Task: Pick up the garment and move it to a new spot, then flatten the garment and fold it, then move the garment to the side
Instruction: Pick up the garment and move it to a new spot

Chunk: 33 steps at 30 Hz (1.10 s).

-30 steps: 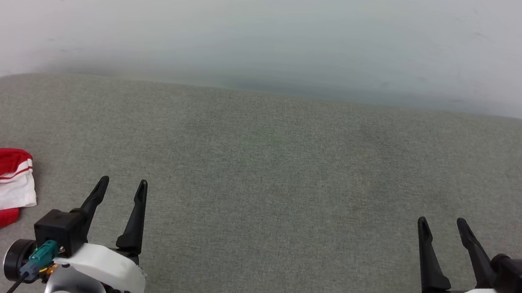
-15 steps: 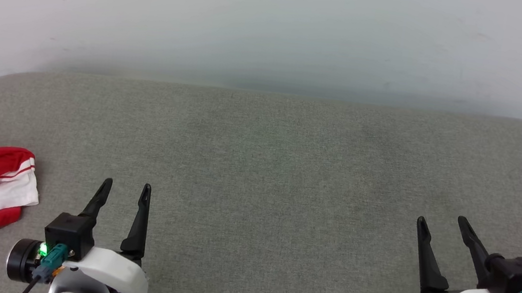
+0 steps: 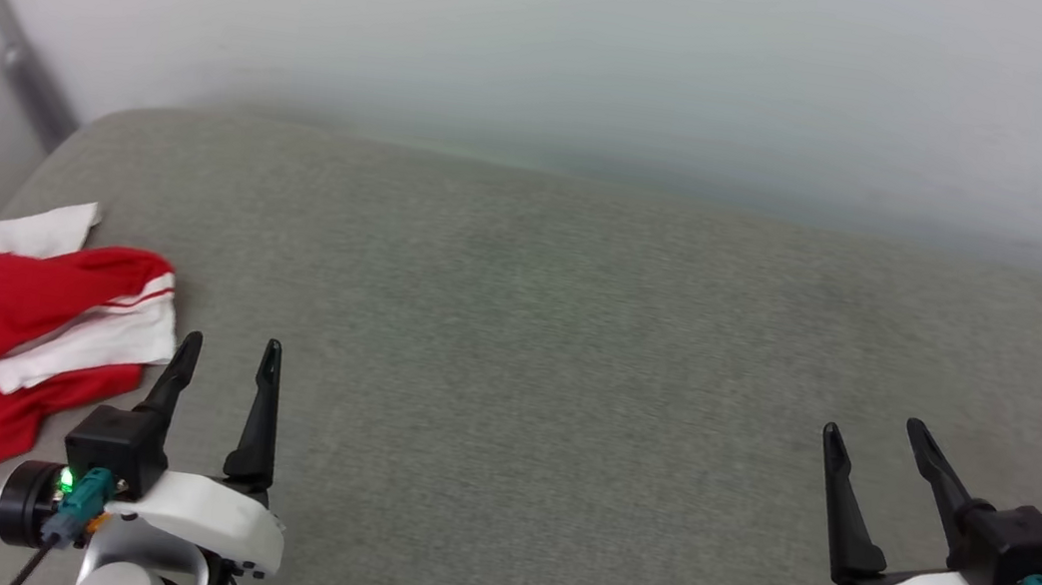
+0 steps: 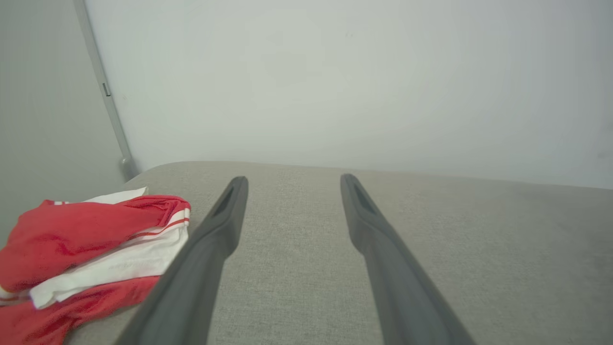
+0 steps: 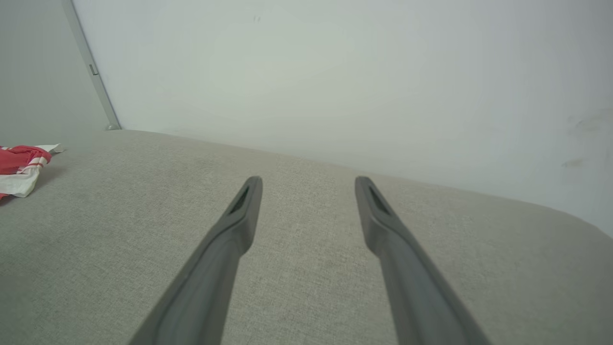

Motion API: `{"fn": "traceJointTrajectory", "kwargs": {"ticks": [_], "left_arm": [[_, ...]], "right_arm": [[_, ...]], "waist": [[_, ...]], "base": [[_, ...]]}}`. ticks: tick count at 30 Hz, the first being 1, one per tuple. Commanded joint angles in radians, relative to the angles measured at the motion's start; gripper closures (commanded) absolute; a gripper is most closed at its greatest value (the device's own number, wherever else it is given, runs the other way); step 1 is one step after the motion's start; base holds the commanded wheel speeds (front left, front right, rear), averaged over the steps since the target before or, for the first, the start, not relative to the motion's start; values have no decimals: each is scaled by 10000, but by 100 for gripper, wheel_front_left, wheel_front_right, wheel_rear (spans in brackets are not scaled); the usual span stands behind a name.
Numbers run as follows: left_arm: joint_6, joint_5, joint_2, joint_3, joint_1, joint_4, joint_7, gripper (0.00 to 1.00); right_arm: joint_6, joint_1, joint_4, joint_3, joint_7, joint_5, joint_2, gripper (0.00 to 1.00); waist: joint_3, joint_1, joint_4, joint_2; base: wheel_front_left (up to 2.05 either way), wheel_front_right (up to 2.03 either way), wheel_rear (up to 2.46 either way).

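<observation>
The garment (image 3: 2, 335) is a red shirt with white striped sleeves, crumpled in a heap near the left edge of the grey padded surface (image 3: 555, 337). In the left wrist view the garment (image 4: 91, 249) lies just left of my left finger. In the right wrist view the garment (image 5: 21, 165) is far off at the left edge. My left gripper (image 3: 230, 350) stands open a short way right of the heap, with nothing between its fingers. At the lower right my right gripper (image 3: 870, 429) is open and empty too, far from the shirt.
A pale wall (image 3: 555, 35) rises behind the padded surface. A grey pipe (image 3: 1, 33) runs down the wall at the far left corner. The surface's left edge (image 3: 21, 187) drops off just beside the garment.
The head camera has turned left, so the garment and the wall pipe show more fully. Both grippers stay open, holding their places in the view.
</observation>
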Motion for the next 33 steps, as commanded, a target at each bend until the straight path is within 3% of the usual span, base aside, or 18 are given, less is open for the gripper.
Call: {"fn": "traceJointTrajectory", "kwargs": {"ticks": [1,19,26,33], "left_arm": [[63,-44,-57,150,-112,-8,-26,0],[138,-137,-179,1061,239,-87,-26,0],[272,-129,-238,1476,590,-447,-26,0],[93,-186,-258,1640,301,-339,-26,0]], "right_arm": [[-3,-155,-70,51,11,88,45,0],[-3,-572,-60,851,136,190,34,0],[-3,-1014,88,1363,155,295,-17,0],[-3,-1224,196,1422,150,337,-121,0]], "waist": [[90,0,669,-1],[78,0,3804,-1],[257,0,3950,-1],[442,0,3967,-1]], "base": [[0,0,0],[0,0,0],[0,0,0],[0,0,0]]}}
